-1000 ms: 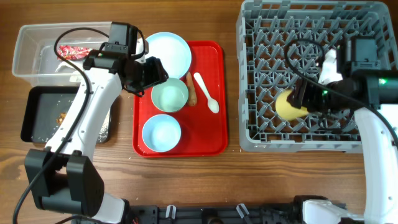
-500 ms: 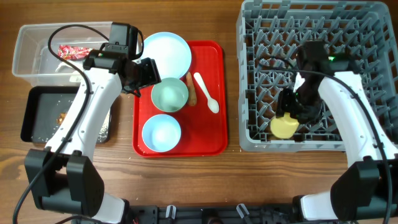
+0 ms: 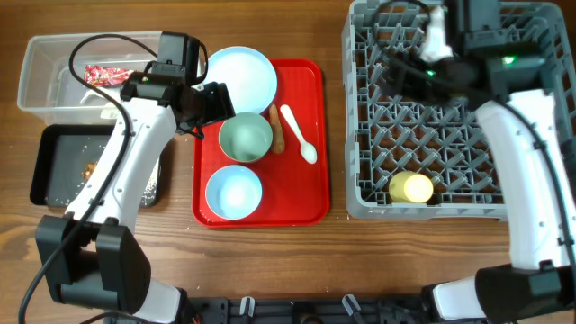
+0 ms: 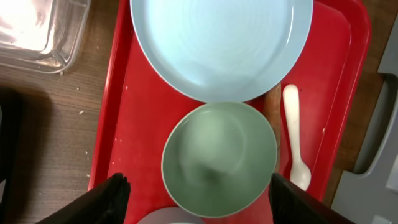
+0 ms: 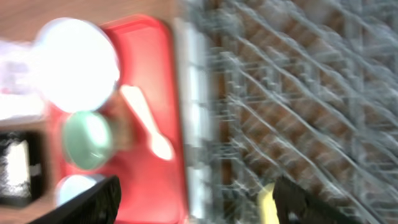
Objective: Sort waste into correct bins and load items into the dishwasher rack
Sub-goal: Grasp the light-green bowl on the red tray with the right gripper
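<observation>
My left gripper (image 3: 213, 104) (image 4: 205, 205) is open, its fingers above and beside the pale green bowl (image 3: 245, 138) (image 4: 219, 158) on the red tray. The white plate (image 3: 241, 76), pale blue-white bowl (image 3: 234, 192), white spoon (image 3: 299, 133) and brown stick (image 3: 277, 129) also lie on that tray. The yellow cup (image 3: 412, 187) lies in the grey rack (image 3: 450, 117) near its front edge. My right gripper (image 3: 403, 68) (image 5: 199, 202) is open and empty over the rack's back left. The red wrapper (image 3: 108, 72) lies in the clear tub (image 3: 45, 81).
The black tray (image 3: 49, 171) in front of the tub holds a small brown lump (image 3: 90, 166). The red tray (image 3: 310, 189) lies between the bins and the rack. The right wrist view is motion-blurred.
My right gripper let go of the yellow cup near the rack's front edge and swung up to the rack's back left. The left arm barely moved.
</observation>
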### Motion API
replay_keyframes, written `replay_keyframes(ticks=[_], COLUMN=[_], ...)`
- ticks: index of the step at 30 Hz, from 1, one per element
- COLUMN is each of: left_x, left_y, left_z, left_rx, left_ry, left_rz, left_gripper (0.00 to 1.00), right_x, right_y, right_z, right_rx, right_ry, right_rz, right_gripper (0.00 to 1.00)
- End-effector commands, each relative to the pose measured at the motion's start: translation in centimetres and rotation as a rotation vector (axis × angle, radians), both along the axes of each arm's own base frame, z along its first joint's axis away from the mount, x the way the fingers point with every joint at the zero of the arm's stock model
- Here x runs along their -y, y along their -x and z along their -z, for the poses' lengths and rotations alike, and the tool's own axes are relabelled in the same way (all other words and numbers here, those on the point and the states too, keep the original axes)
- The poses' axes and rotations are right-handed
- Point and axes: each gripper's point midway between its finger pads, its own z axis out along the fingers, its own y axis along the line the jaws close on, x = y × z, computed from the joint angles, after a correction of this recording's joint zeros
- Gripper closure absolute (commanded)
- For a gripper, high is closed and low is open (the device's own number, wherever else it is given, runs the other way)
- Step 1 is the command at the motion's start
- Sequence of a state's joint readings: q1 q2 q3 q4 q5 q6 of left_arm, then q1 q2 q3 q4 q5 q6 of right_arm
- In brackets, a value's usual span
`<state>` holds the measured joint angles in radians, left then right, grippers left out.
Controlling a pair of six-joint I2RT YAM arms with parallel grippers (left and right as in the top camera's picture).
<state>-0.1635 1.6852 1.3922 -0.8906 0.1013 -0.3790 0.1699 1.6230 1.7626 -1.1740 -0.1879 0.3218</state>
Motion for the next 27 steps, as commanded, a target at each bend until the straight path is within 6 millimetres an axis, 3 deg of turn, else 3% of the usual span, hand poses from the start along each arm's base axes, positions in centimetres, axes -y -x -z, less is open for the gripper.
replay_keyframes(ticks=[1,4,6,8,10,12,18,24,27], left_x=[-1.4,-6.1,-11.0,-14.7,-17.8,-19.4,-19.8,-19.7,-19.7], left_y=[-0.9,-1.2,-0.4,0.9,2.4,3.5,4.4,4.5,4.5], left_z=[-1.9,-5.0,-6.8,-7.1,-6.8,-6.5,-6.1,-6.0,-5.9], left_rx=[0.047,0.082,0.107,0.096,0.059,0.031,-0.002,-0.010,-0.014], left_ry=[0.007,0.007,0.003,-0.002,-0.005,-0.004,-0.001,0.000,0.000], left_rz=[-0.057,-0.176,-0.299,-0.399,-0.488,-0.539,-0.557,-0.557,-0.557], left_gripper=[0.22,0.21,0.21,0.21,0.20,0.20,0.18,0.17,0.17], right_x=[-7.3,-14.6,-19.0,-21.3,-22.0,-22.2,-22.1,-22.6,-22.7], right_y=[-0.9,-2.1,-1.4,-0.6,-0.5,-0.9,-0.8,-0.8,-0.8], right_z=[-0.3,3.9,8.1,11.2,14.1,16.2,21.4,22.7,22.7], right_rx=[0.040,-0.013,-0.092,-0.141,-0.155,-0.145,-0.220,-0.230,-0.225], right_ry=[-0.110,-0.165,-0.164,-0.135,-0.046,0.018,0.080,0.078,0.077], right_rz=[-0.117,-0.219,-0.288,-0.313,-0.299,-0.295,-0.289,-0.313,-0.316], right_gripper=[0.23,0.29,0.37,0.43,0.44,0.50,0.54,0.57,0.68])
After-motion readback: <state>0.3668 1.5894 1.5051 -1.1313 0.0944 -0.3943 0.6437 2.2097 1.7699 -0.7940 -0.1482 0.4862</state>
